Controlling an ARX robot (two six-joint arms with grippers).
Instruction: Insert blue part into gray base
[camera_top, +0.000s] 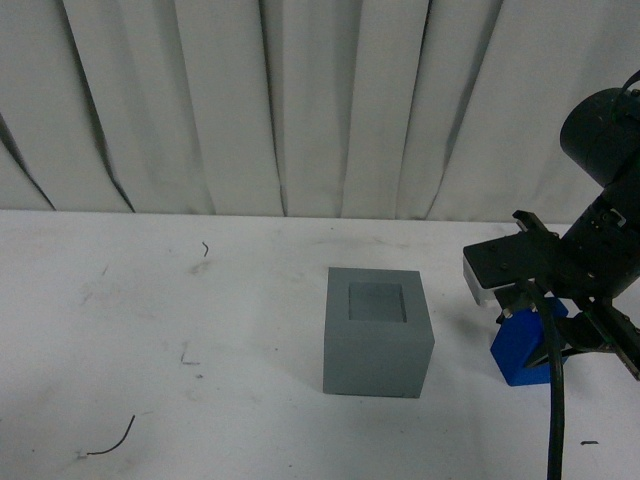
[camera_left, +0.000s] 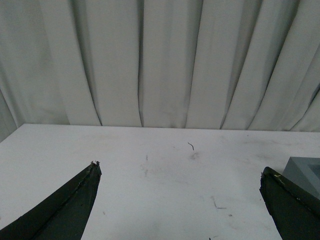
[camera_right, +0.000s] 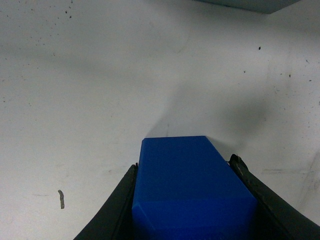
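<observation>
The gray base (camera_top: 378, 332), a cube with a square recess in its top, stands on the white table near the middle. My right gripper (camera_top: 545, 335) is to its right, shut on the blue part (camera_top: 522, 349), which sits low at the table surface. In the right wrist view the blue part (camera_right: 192, 187) fills the space between both fingers (camera_right: 117, 205), and an edge of the gray base (camera_right: 250, 4) shows beyond it. My left gripper (camera_left: 179, 172) is open and empty above bare table; a corner of the gray base (camera_left: 306, 170) shows beside one finger.
The white table (camera_top: 150, 330) carries small dark scraps of wire (camera_top: 110, 440) and specks. A pleated white curtain (camera_top: 300, 100) hangs behind the table's far edge.
</observation>
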